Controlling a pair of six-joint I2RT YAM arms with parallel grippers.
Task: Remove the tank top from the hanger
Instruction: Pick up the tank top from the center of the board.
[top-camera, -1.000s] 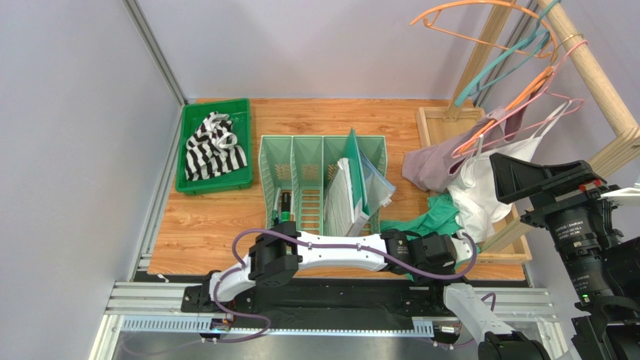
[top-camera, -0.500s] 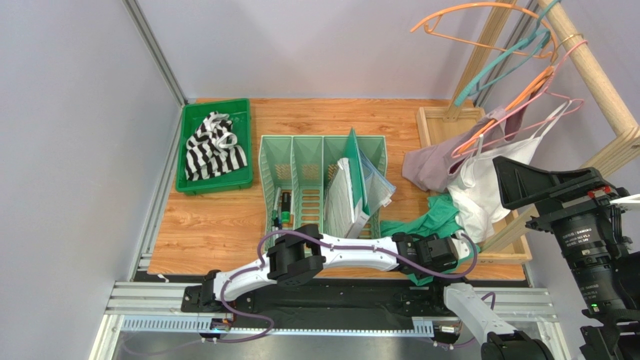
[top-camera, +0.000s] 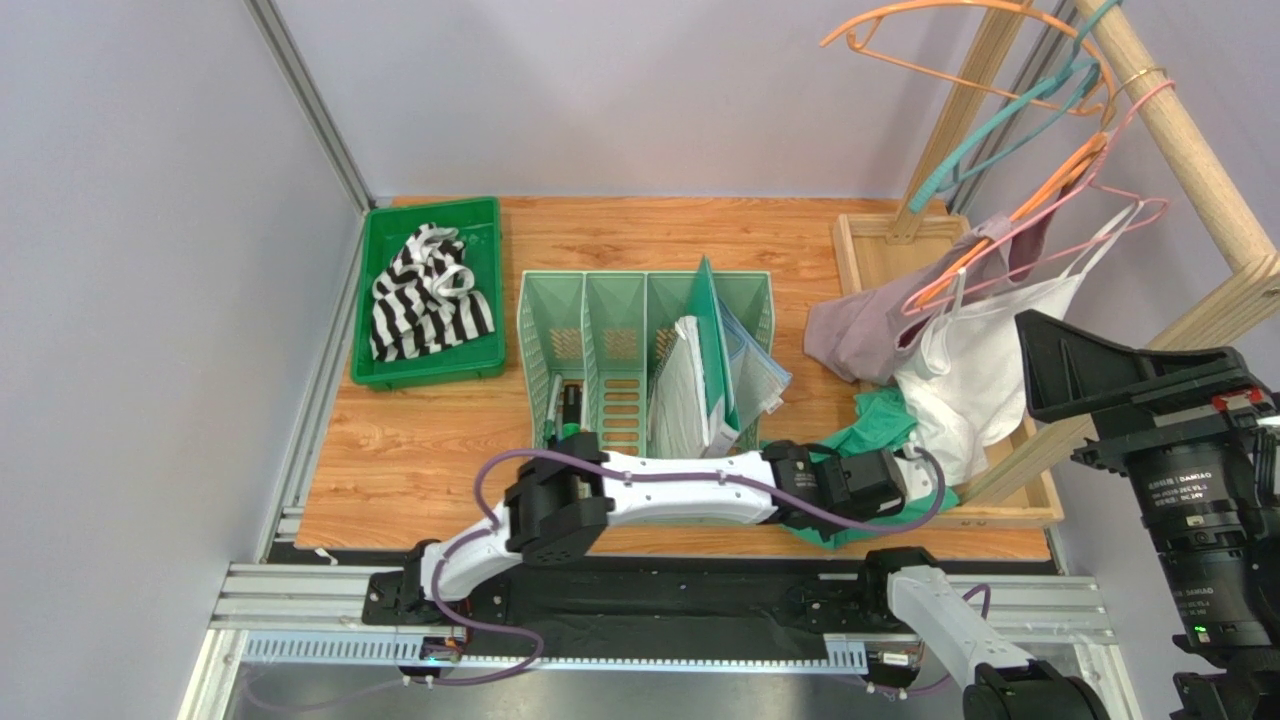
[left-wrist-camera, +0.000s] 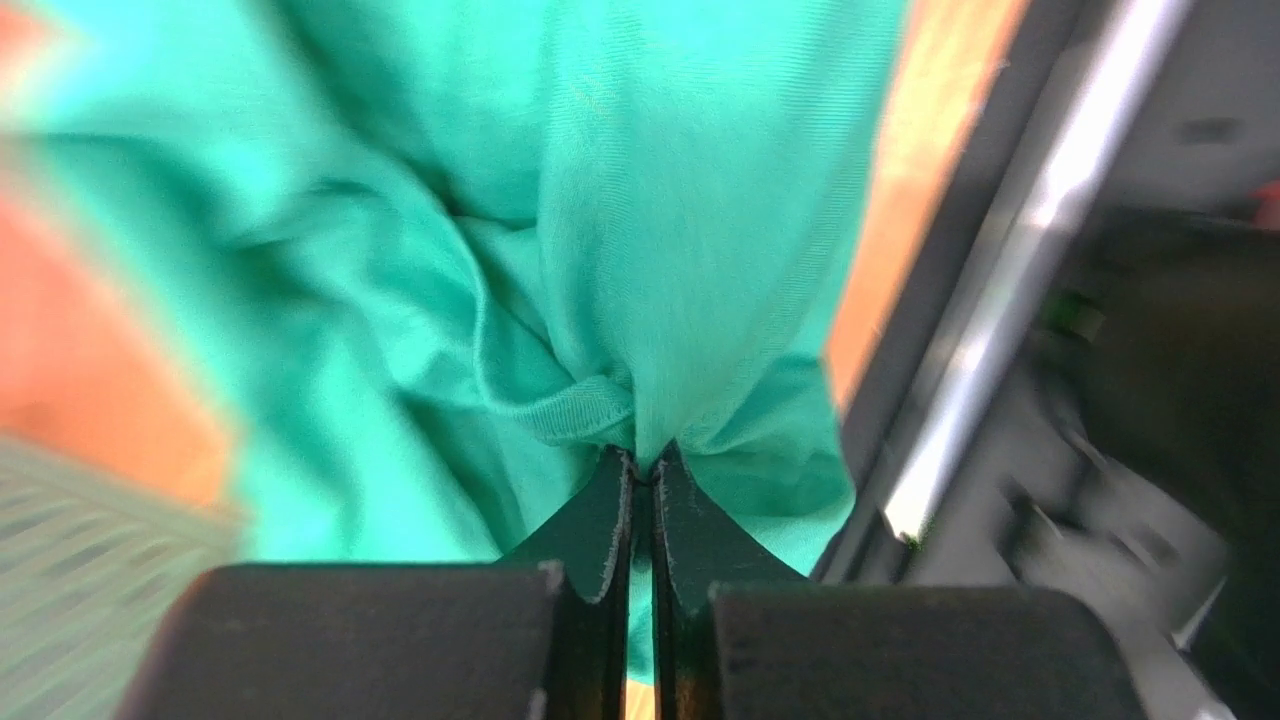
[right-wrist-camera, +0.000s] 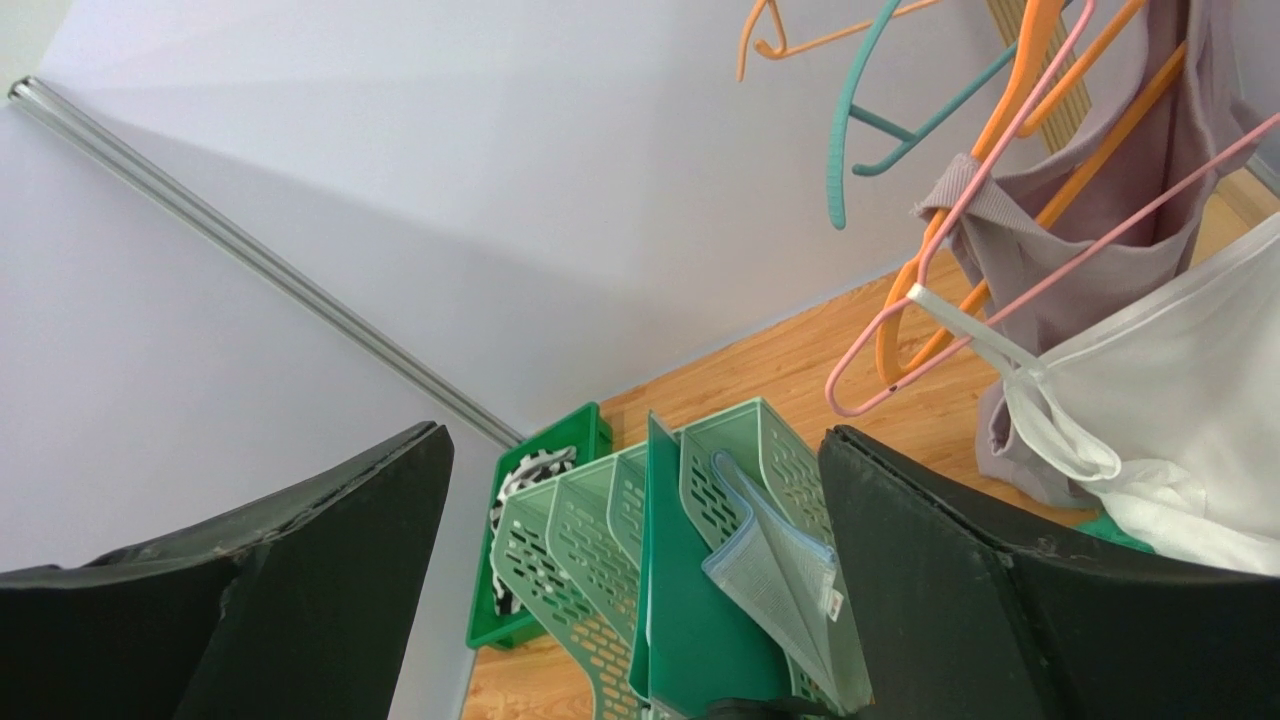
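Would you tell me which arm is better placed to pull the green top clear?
Left: the left gripper is shut on the green tank top; the right gripper hangs open, holding nothing.

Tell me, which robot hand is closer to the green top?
Left. The left gripper is shut on a fold of the green top. The right gripper hangs open up high, facing the hanging white top, apart from the green one.

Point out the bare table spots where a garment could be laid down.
Bare wood lies in front of the green plastic tray, left of the mint slotted file organizer, and in the strip behind that organizer up to the wooden rack base. Crowded on the right: green garment, white tank top, mauve top.
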